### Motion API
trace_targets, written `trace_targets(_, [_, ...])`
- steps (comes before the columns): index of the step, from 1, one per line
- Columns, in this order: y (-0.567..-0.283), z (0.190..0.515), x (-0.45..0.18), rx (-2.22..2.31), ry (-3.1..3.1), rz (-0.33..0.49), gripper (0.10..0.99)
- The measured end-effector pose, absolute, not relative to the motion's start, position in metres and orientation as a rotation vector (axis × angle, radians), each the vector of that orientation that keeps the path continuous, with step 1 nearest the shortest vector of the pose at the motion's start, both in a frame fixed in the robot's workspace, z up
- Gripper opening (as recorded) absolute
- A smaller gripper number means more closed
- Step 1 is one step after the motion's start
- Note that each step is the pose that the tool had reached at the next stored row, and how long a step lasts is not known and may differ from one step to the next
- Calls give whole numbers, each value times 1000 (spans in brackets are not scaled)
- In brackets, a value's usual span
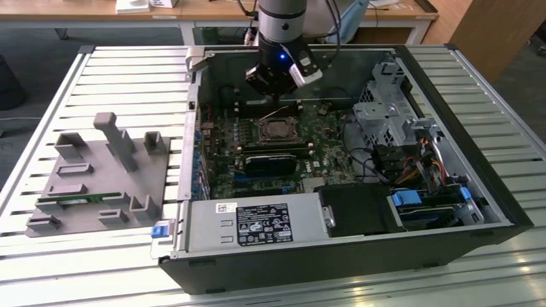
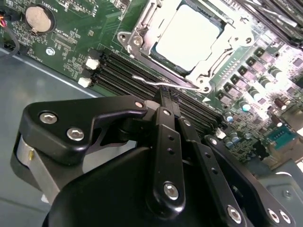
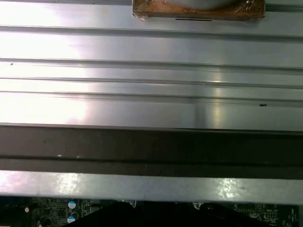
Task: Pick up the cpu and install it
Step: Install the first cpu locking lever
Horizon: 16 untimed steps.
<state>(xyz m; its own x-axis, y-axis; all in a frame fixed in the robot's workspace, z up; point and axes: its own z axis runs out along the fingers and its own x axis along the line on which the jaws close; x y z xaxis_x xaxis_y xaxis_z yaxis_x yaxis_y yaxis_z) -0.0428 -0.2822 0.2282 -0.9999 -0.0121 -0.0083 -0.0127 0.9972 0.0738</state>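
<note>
A: We sweep across from the exterior view's left: the grey fixture tray [image 1: 94, 182] sits on the slatted desk [image 1: 128, 70], and we spot no silver chip among its holders.

B: Moving on to the open computer case [image 1: 341, 160], we find the cpu [image 1: 278, 131] already lying in the motherboard socket. In the second wrist view its pale metal top [image 2: 188, 34] sits square inside the socket frame [image 2: 142, 40].

A: So we'd judge the placing done. The frame looks lowered flat around the chip and the thin wire lever [image 2: 163, 84] seems unlatched, so we reckon the locking remains.

B: And the pincer [image 1: 275, 82]?

A: We see it hovering above the board, near the chip but apart from it. In the second wrist view the pincer [image 2: 166, 97] has its fingers pressed together, clenched on nothing, tips right at that lever.
</note>
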Motion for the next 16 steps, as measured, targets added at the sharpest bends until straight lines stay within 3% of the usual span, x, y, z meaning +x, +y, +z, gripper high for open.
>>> trace_targets(16, [-282,216,-29,-24,3133,114,106])
